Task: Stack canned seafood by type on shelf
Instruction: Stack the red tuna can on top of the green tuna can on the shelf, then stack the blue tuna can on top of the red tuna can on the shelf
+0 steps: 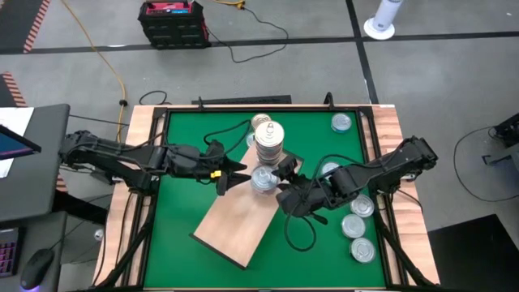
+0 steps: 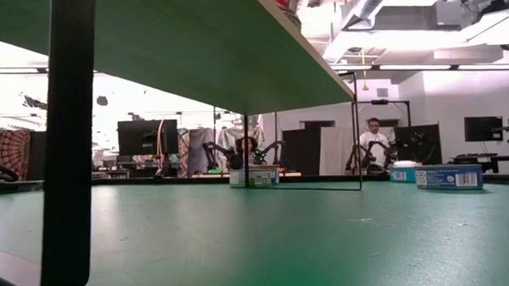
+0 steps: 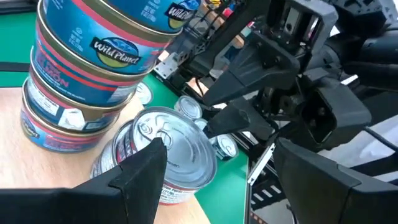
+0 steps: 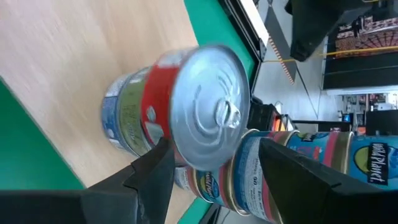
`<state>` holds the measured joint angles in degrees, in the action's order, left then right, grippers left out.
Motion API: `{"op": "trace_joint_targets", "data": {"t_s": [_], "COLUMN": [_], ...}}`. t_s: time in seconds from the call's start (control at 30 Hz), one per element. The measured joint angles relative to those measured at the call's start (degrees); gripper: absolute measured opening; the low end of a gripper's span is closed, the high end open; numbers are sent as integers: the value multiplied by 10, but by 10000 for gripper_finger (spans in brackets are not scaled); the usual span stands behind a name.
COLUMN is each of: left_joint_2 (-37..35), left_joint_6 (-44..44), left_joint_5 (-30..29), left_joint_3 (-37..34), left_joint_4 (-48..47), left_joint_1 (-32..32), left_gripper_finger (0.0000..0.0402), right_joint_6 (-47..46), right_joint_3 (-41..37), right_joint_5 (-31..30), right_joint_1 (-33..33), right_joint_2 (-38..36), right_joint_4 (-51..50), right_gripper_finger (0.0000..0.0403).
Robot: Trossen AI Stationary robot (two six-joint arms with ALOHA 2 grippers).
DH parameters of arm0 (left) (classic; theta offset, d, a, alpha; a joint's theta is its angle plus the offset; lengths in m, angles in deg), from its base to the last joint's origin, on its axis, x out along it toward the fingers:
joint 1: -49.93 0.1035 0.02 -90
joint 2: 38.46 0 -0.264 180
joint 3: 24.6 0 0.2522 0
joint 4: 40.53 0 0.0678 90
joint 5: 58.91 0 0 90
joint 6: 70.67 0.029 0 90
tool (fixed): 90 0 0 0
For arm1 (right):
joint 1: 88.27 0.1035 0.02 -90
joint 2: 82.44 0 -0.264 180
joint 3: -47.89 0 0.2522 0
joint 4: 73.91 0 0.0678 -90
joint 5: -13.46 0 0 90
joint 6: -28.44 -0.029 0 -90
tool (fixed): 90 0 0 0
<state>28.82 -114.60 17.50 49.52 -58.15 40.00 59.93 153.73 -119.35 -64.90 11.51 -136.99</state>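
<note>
The light wood shelf [image 1: 235,223] lies slantwise mid-table. A tall stack of blue-labelled tins [image 1: 268,138] stands on its far end, also in the left wrist view [image 3: 93,62]. Beside it stands a short stack [image 1: 263,178] topped by a silver-lidded, red-labelled tin [image 4: 205,115]. My right gripper [image 4: 214,149] is open, coming from the table's right, with a finger on either side of that top tin. My left gripper [image 3: 217,149] is open at the stack's left side [image 1: 238,172]. Whether either gripper touches the tin does not show.
Several loose silver tins [image 1: 362,207] lie on the green table right of the shelf, [image 1: 362,251], and one sits near the far right corner [image 1: 342,122]. In the low view the shelf's underside [image 2: 192,43] and a black leg [image 2: 68,141] fill the foreground. A person [image 2: 373,135] sits far behind.
</note>
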Motion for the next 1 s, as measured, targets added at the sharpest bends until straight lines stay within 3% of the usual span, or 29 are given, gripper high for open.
{"op": "trace_joint_targets", "data": {"t_s": [0.27, 0.37, 0.5, 0.57, 0.7, 0.87, 1.0], "left_joint_2": [-2, -15, -37, -48, -56, -55, -53], "left_joint_6": [17, 25, 35, 45, 51, 53, 54], "left_joint_5": [33, 44, 8, -17, -29, -19, -21], "left_joint_3": [0, 0, 0, 0, -1, -1, -1], "left_joint_4": [0, -9, -32, -38, -43, -53, -76], "left_joint_1": [0, 0, -5, -5, -4, -3, -3], "left_gripper_finger": [281, 281, 281, 281, 281, 281, 281], "right_joint_6": [-83, -188, -380, -475, -574, -635, -636], "right_joint_3": [0, 0, -14, -41, -131, -249, -314], "right_joint_5": [-6, 20, 54, 54, 77, 178, 226], "right_joint_1": [14, 26, 30, 27, 8, -51, -119], "right_joint_2": [-19, -44, -77, -97, -144, -175, -180], "right_joint_4": [-30, -94, -192, -224, -218, -214, -195], "right_gripper_finger": [266, 266, 265, 265, 261, 239, 213]}}
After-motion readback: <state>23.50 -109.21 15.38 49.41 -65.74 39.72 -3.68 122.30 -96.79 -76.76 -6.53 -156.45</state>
